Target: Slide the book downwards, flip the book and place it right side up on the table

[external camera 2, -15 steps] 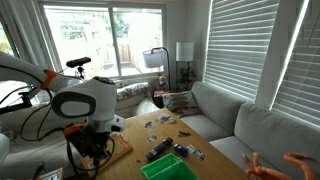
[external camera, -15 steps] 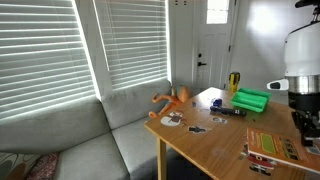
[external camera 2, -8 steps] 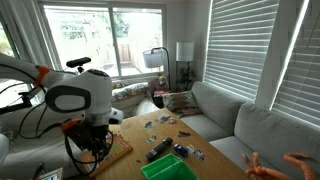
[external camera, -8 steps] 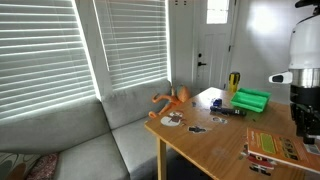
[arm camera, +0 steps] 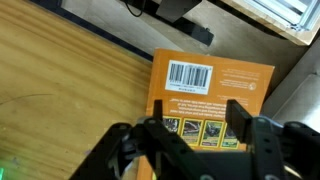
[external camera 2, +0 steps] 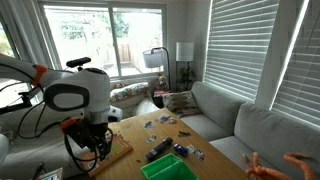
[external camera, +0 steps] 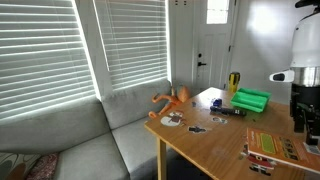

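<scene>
The claw [arm camera: 195, 128] hangs spread above the orange book [arm camera: 215, 85], barcode up, near the table [arm camera: 60, 90] edge.

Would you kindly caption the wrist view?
Open end effector over the book, barcode side up, on the table.

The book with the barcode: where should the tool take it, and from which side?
Probably by a thin edge, from the table's rim side. The book juts out over the table's rim, so the open tool above it can get under the overhanging part.
</scene>
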### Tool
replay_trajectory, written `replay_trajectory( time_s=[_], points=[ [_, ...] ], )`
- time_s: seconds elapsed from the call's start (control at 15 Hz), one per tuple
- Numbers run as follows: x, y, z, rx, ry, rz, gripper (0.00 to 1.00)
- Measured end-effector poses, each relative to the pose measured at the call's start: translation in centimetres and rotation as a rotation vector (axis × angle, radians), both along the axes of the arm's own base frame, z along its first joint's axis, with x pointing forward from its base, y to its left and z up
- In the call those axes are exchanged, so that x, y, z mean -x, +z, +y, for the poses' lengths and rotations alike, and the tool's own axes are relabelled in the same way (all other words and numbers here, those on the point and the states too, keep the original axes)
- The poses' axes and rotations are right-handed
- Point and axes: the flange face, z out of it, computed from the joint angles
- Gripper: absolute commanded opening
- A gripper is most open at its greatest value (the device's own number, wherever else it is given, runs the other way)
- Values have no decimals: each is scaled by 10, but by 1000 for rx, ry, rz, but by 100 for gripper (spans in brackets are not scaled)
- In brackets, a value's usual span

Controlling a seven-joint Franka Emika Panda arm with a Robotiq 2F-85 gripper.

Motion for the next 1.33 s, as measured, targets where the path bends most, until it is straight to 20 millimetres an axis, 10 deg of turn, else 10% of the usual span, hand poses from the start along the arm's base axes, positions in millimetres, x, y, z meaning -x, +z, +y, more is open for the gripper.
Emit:
replay_trajectory(
  time_s=[0.87,1.33],
  points=[
    [18,-24,110,235,225,47,100],
    [20,-30,116,276,237,53,100]
  ],
)
